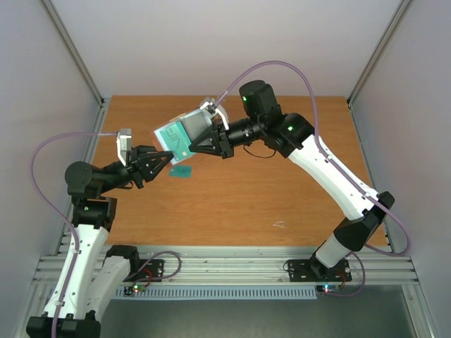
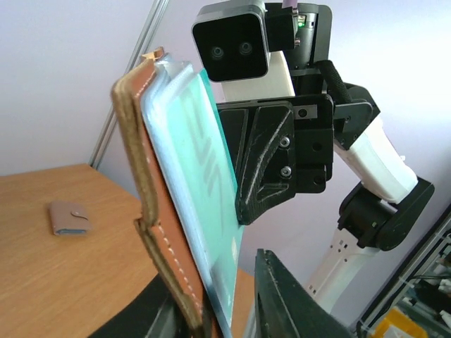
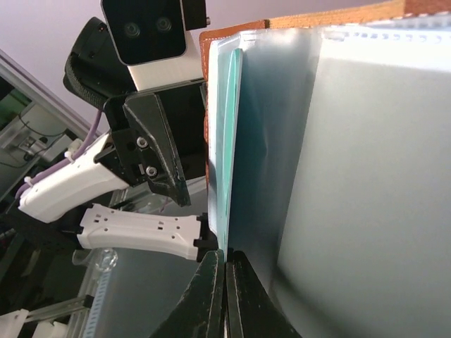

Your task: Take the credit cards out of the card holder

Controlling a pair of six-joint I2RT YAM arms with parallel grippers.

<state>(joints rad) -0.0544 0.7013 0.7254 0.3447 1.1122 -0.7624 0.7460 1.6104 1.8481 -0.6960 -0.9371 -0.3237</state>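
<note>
Card holder: in the air above the table, opened out and standing on edge between the two hands, sleeve side toward the right hand.
Right hand: fingers pressed together on a thin layer at the holder's edge; clear sleeve or card, cannot tell.
Left hand: fingers apart, straddling the holder's lower edge; a gap shows on one side.
Teal-green card: inside a clear sleeve, long edge at the right fingertips.
Loose card: teal, flat on the table under the holder.
Key relation: right hand nearer and pointing across the card's long axis; likely pull is straight back. Left hold looks loose for bracing.
</note>
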